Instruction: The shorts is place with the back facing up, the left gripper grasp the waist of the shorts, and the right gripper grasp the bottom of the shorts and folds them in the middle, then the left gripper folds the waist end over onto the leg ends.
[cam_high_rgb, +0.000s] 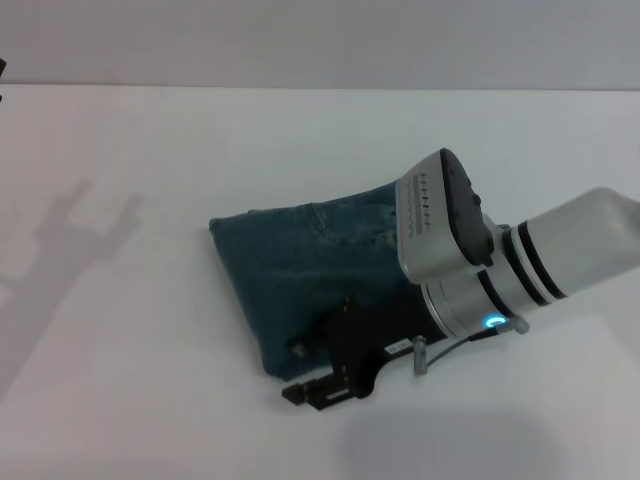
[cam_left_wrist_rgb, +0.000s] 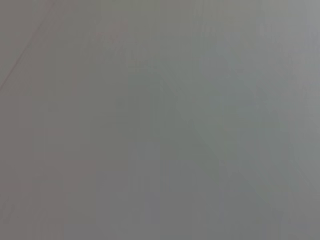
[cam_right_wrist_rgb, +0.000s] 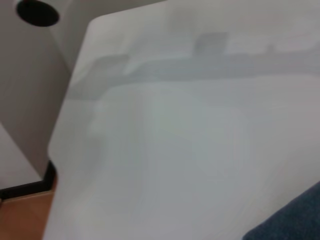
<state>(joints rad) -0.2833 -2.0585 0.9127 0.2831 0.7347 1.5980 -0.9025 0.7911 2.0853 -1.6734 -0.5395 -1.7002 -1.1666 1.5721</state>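
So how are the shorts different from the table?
The shorts are dark blue; the table is white. The shorts look folded and creased; the table is smooth and flat. The shorts cover only a small patch of the wide table. Both show beneath the right gripper, which is at the shorts' near edge.

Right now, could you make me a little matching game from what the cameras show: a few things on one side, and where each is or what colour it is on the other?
Things:
1. shorts
2. right gripper
3. table
4. arm shadow

Descriptions:
A. white, bearing everything
B. black, at the near edge of the cloth
C. blue denim, folded into a compact block
D. grey, on the table's left side

Pairs: 1-C, 2-B, 3-A, 4-D
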